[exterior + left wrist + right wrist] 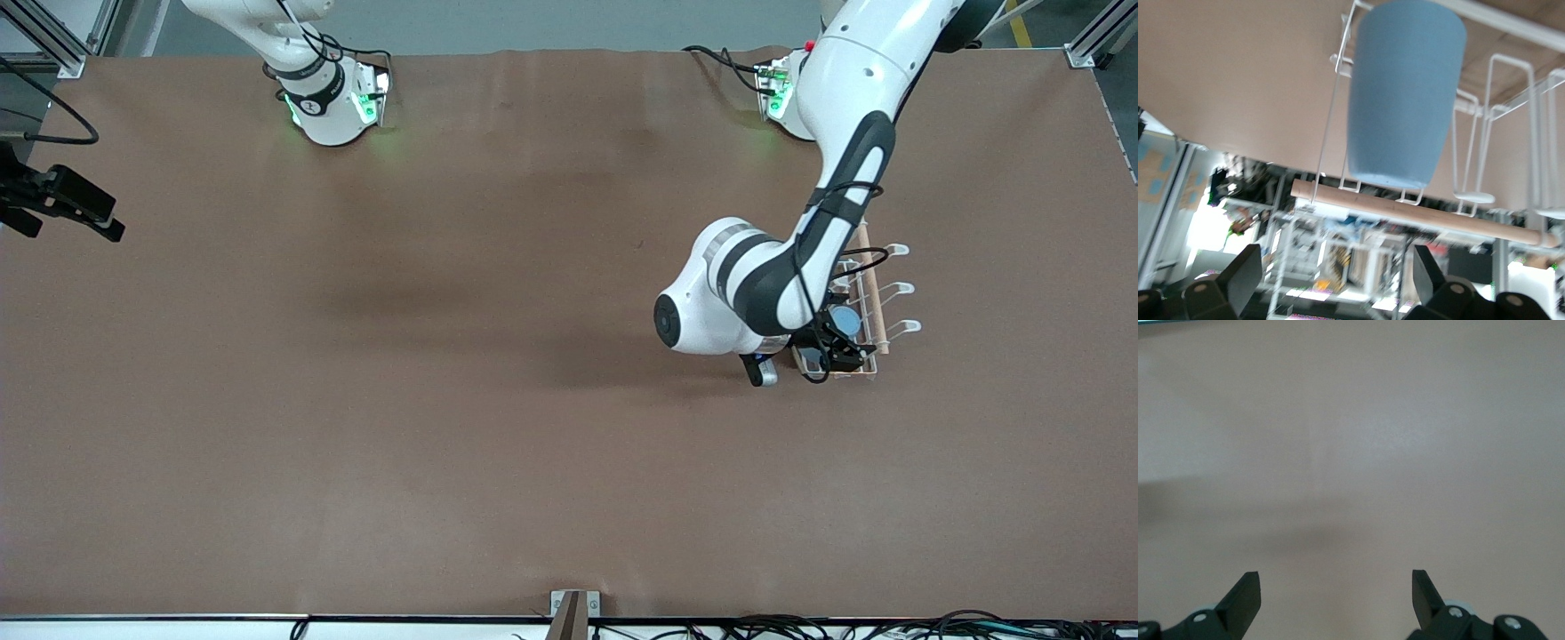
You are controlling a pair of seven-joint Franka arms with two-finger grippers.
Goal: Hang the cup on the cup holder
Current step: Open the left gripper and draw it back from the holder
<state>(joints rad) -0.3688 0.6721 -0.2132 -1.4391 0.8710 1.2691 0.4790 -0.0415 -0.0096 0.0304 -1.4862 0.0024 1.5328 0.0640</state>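
The light-blue cup [1405, 100] sits mouth-down over a prong of the white wire cup holder [1511, 133], beside its wooden rod [1418, 213]. In the front view the cup's base [846, 320] shows as a blue disc on the holder [876, 293], toward the left arm's end of the table. My left gripper [1336, 273] is open and empty, just above the cup and apart from it; it also shows in the front view [831, 351]. My right gripper [1336, 587] is open and empty over bare table, and the right arm waits.
The brown table [444, 356] is bare apart from the holder. Other free prongs [902, 289] stick out of the holder toward the left arm's end. My right gripper [62, 203] juts in at the table edge at the right arm's end.
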